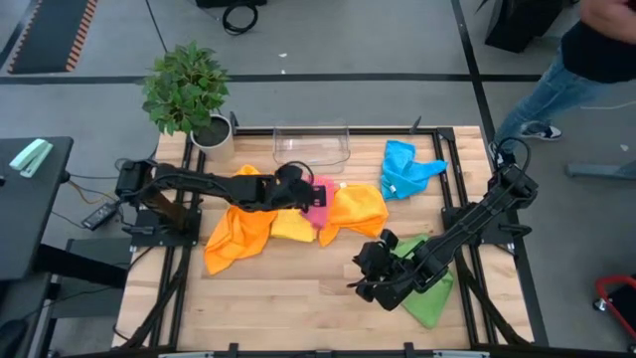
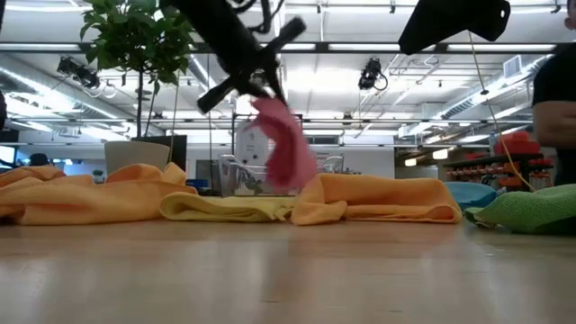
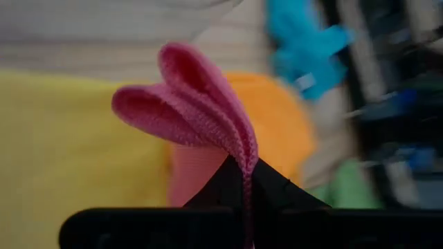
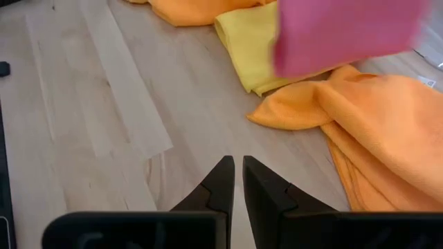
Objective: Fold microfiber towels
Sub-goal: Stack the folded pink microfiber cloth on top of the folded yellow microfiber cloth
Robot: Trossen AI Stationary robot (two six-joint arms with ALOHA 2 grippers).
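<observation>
My left gripper (image 1: 300, 191) hangs over the middle of the table, shut on the pink towel (image 2: 283, 148). Below it a yellow towel (image 1: 293, 225) lies between two crumpled orange towels (image 1: 237, 237) (image 1: 358, 209). The blue towel (image 1: 407, 169) lies bunched at the far right. The green towel (image 1: 429, 293) lies at the near right, partly under my right arm. My right gripper (image 4: 237, 169) hovers above bare wood beside the green towel, its fingers together but for a slit, holding nothing. My left gripper pinches a gathered fold of the pink towel (image 3: 246, 155) between its two fingers, in several layers. The fingers slant down from the table's left. Loops of cloth bulge out past the fingertips and the rest hangs slack below them (image 2: 292, 171). Whether its lower end touches the towels beneath, I cannot tell.
A clear plastic bin (image 1: 311, 145) stands at the far edge behind the towels, a potted plant (image 1: 189, 94) at the far left corner. Bare wood (image 1: 288, 298) spreads along the near side. A person (image 1: 586, 60) stands beyond the table's far right corner.
</observation>
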